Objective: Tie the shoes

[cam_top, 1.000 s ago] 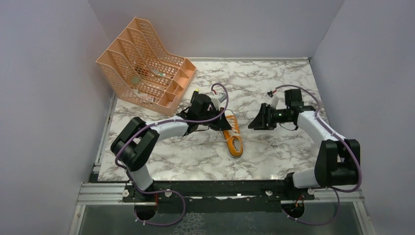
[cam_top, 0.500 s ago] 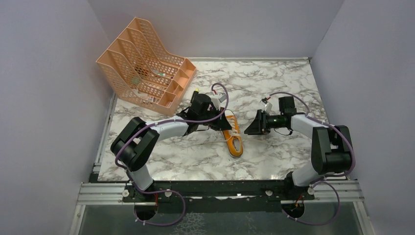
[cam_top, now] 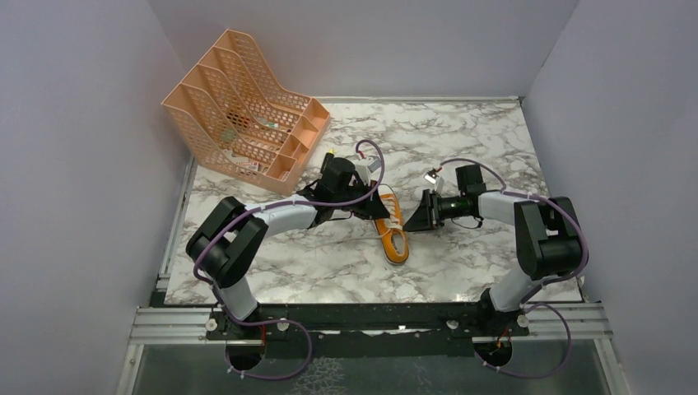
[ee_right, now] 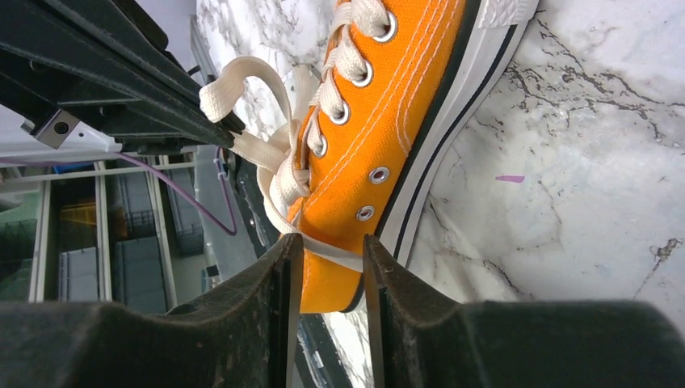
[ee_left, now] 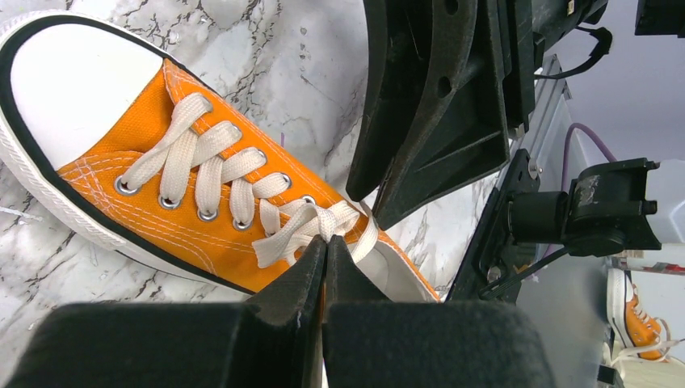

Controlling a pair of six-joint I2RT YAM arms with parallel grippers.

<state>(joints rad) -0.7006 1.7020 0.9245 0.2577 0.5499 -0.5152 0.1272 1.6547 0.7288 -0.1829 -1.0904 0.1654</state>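
Observation:
The orange sneaker (cam_top: 393,234) lies on the marble table, toe away from me. In the left wrist view its orange upper (ee_left: 141,121) and white laces (ee_left: 210,166) fill the left side. My left gripper (ee_left: 325,242) is shut on a white lace at the crossing by the top eyelets (ee_left: 319,222). In the top view the left gripper (cam_top: 377,206) sits over the shoe's far end. My right gripper (cam_top: 409,224) is at the shoe's right side. In the right wrist view it (ee_right: 329,246) is open, with a lace strand (ee_right: 335,255) and the shoe's heel side (ee_right: 388,121) between the jaws.
A peach mesh file organiser (cam_top: 247,103) stands at the back left. Grey walls close in the table on three sides. The metal rail with the arm bases (cam_top: 370,317) runs along the near edge.
My right gripper has moved left across the table, up to the shoe's right side. The left arm and the shoe have not moved.

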